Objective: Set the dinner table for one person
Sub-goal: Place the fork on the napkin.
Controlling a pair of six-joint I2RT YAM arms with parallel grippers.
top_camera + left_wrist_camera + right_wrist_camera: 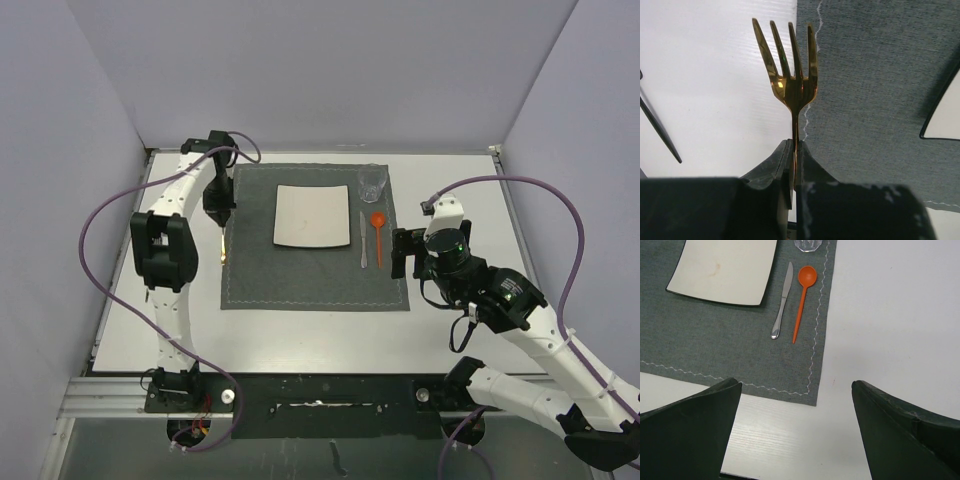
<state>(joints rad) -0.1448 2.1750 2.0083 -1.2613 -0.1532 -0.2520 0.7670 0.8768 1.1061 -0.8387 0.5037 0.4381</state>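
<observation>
**Top cam:** dinner table [300, 335] fills most of the view, white, w/ a dark grey placemat [250, 275] flat on its middle. On the mat I see a white square plate [312, 216] toward the far side and a glass [372, 183] at the far-right corner. Right of the plate lie a knife [363, 240], then an orange spoon [378, 232]. Left gripper [219, 215] hangs over the mat's left edge, pinching a gold fork [222, 245]. Right gripper [408, 255] sits just off the mat's right edge, near the spoon, over bare table.

**L wrist cam:** jaws clamped tight on the fork handle. Tines stick out ahead, straddling the mat's stitched left hem, part over mat and part over table. Can't tell if they touch the surface. Plate corner shows at far right.

**R wrist cam:** fingers spread wide, nothing between them. Below them is the mat's near-right corner, w/ bare table beside it. Knife & spoon lie parallel, close but apart, spoon bowl at the far end. Glass base is only just in view at the top.
</observation>
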